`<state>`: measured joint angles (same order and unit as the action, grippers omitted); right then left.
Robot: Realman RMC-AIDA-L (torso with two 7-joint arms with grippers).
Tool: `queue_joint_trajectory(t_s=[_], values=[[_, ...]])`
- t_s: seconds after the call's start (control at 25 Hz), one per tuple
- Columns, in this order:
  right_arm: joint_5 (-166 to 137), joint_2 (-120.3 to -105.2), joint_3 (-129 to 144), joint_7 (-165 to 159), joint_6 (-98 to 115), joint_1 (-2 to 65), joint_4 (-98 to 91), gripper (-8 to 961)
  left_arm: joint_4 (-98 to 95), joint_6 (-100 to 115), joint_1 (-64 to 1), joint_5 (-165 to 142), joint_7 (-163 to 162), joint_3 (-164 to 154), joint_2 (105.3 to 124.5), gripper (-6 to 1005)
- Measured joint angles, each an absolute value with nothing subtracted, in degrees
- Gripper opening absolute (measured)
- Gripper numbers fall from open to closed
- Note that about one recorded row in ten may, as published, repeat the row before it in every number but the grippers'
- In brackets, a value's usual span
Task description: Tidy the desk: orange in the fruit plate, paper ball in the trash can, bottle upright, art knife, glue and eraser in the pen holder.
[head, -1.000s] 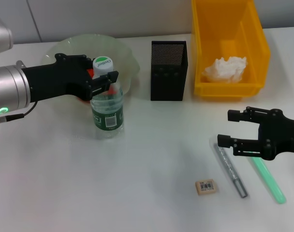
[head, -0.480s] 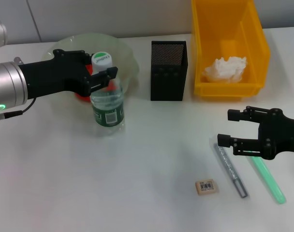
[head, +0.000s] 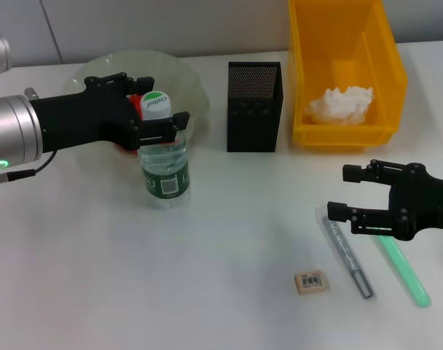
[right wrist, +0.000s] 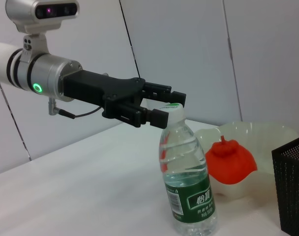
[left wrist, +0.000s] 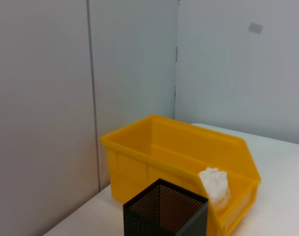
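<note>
The bottle (head: 163, 171) stands upright in front of the fruit plate (head: 181, 76); it also shows in the right wrist view as the bottle (right wrist: 189, 187). My left gripper (head: 167, 100) is open, with one finger on each side of the cap. Behind the fingers, the orange (right wrist: 230, 160) lies in the plate. The paper ball (head: 342, 103) rests inside the yellow trash can (head: 385, 65). My right gripper (head: 342, 193) hovers open over the grey art knife (head: 347, 255) and the green glue stick (head: 404, 270). The eraser (head: 310, 281) lies left of the knife. The black pen holder (head: 254, 106) stands mid-table.
The pen holder (left wrist: 164, 214) sits just left of the trash can (left wrist: 179, 157), near the table's back edge. White tabletop lies between the bottle and the eraser. A wall panel rises behind the table.
The bottle has come down a little and stands on the table. My left gripper's fingers have spread apart around its cap. The right arm has not moved.
</note>
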<state>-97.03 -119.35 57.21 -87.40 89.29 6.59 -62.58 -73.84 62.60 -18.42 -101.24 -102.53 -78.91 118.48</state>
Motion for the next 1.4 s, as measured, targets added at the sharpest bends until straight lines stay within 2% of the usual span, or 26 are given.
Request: queue_joint_trajectory(t_s=[0.16, 0.68, 1.2, 1.4], values=[[-97.0, -119.35, 57.2, -87.4, 89.3, 6.6, -62.6, 784, -74.3, 63.0, -18.4, -100.4, -102.4, -78.4, 118.45, 822], [-97.1, -119.33, 57.2, -87.4, 89.3, 6.7, -61.9, 784, -74.1, 66.2, -17.8, -94.6, -100.0, -72.3, 118.39, 823], [-97.7, -119.19, 57.2, -87.4, 89.2, 7.3, -61.4, 784, -69.0, 91.0, -19.3, -87.1, -89.9, -62.4, 118.23, 819], [-100.6, -119.18, 56.8, -88.4, 89.2, 8.3, -62.0, 784, -66.7, 94.3, -19.5, -87.1, -85.2, -62.7, 118.24, 819]])
